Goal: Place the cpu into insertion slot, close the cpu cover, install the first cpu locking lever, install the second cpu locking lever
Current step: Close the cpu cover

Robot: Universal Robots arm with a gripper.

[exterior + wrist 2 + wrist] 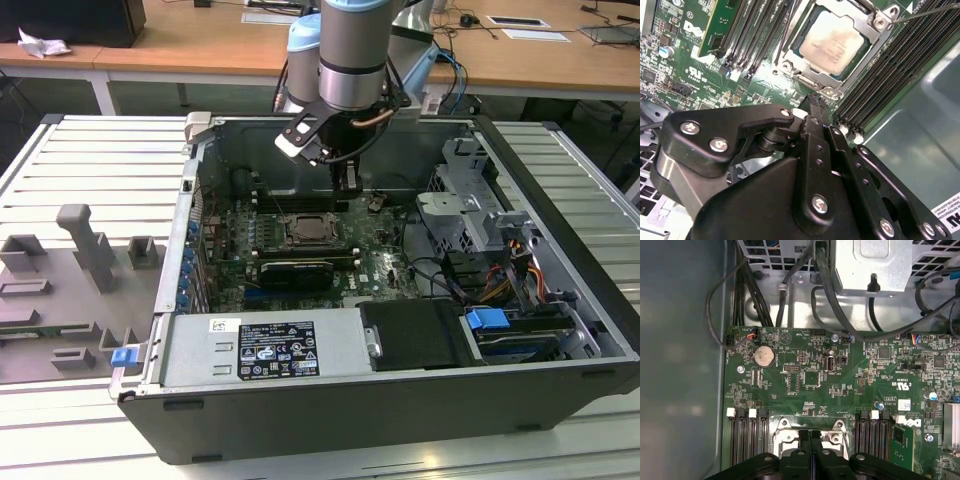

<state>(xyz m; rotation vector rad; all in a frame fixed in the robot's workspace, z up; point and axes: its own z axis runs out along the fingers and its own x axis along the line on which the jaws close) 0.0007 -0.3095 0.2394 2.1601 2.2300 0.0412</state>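
Silver-grey cpu lies framed by the shiny cpu cover, jaws pressed together.

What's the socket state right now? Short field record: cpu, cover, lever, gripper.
cpu: seated in the socket, metal top up
cpu cover: down, framing the cpu
lever: thin rod running off from the cover's corner; latched or not, cannot tell
gripper: shut, tips close to the cover's edge, over the motherboard
setting: open computer case
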